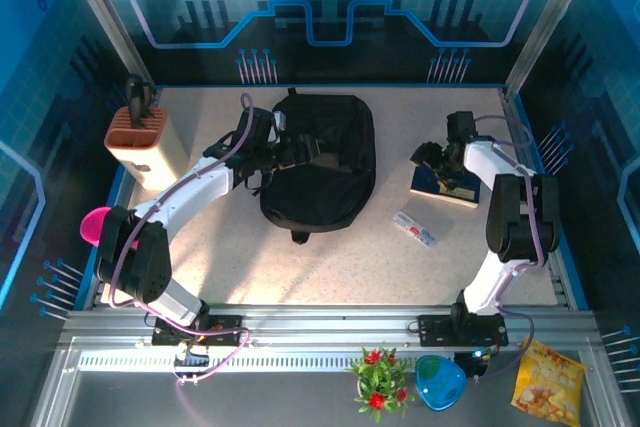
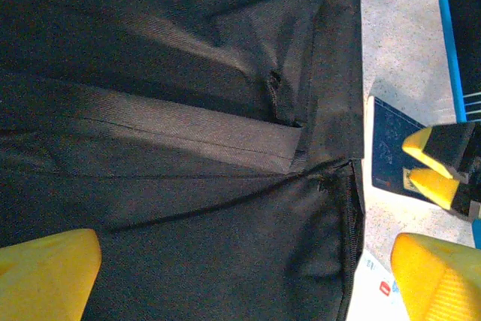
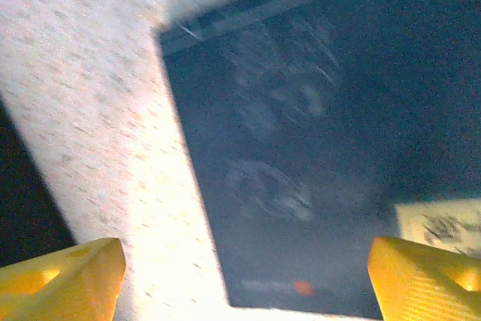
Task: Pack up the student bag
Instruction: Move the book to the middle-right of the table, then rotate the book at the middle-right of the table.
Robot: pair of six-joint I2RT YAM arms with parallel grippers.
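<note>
The student bag (image 1: 318,162) is a big black backpack lying flat mid-table, its small loop toward the near side. My left gripper (image 1: 272,145) is over the bag's left part, open. In the left wrist view its yellow fingertips (image 2: 46,276) stand wide apart over black fabric (image 2: 188,186), holding nothing. My right gripper (image 1: 434,157) hovers open over a dark blue book (image 1: 446,183) right of the bag. In the right wrist view the book (image 3: 301,163) lies below the gripper (image 3: 244,280), one fingertip over the table and the other over the cover.
A small white packet (image 1: 415,228) lies near the book. A cream and orange holder (image 1: 140,135) stands at the back left, and a pink object (image 1: 94,225) sits at the left edge. Blue walls ring the table. A plant, blue bowl and snack bag sit beyond the front rail.
</note>
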